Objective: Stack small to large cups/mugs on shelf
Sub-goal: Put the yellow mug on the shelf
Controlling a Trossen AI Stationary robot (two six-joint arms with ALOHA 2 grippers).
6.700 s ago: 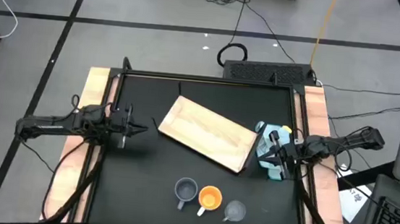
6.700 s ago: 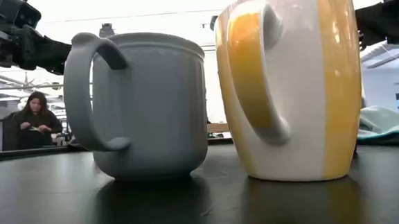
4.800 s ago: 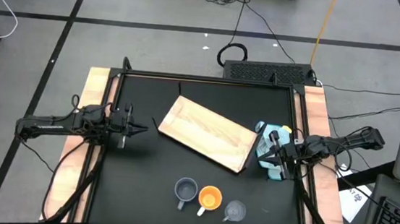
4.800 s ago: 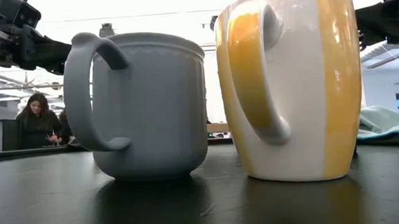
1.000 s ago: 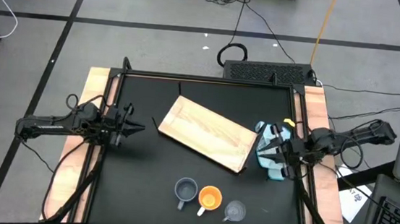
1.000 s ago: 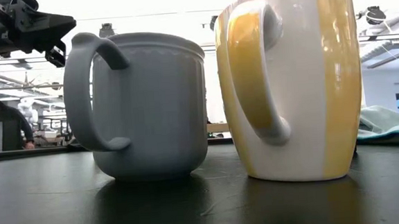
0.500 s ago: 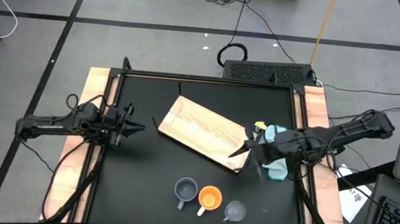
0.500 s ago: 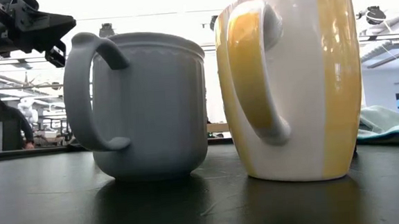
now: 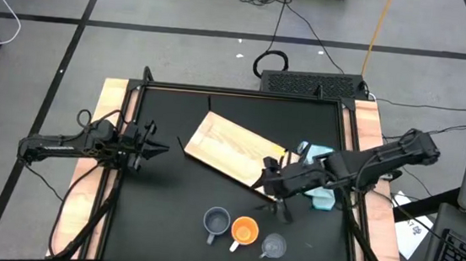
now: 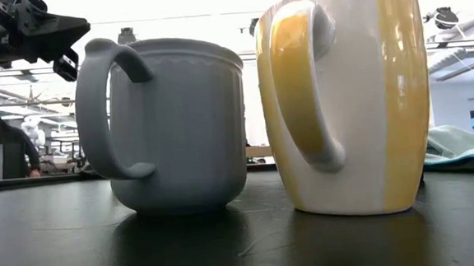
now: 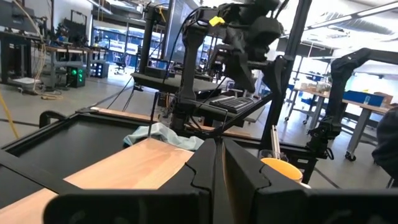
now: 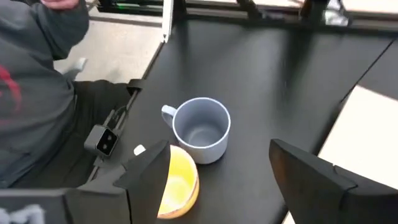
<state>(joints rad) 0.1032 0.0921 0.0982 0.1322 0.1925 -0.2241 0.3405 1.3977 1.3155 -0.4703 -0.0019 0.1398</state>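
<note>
While the right gripper (image 9: 281,188) hangs wide open and empty over the shelf (image 9: 232,146) corner, aim it squarely at the orange mug (image 9: 245,230) near the table's front edge, avoiding the grey-blue mug (image 9: 216,222).

A robotics lab: workbenches (image 11: 37,59), metal frames (image 11: 186,62), floor cables (image 9: 310,27), a keyboard (image 9: 459,256).

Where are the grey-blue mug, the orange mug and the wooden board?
grey-blue mug (image 9: 216,222): high view, on its open mouth.
orange mug (image 9: 245,230): high view, on its orange inside.
wooden board (image 9: 223,145): high view, on its bare top.
</note>
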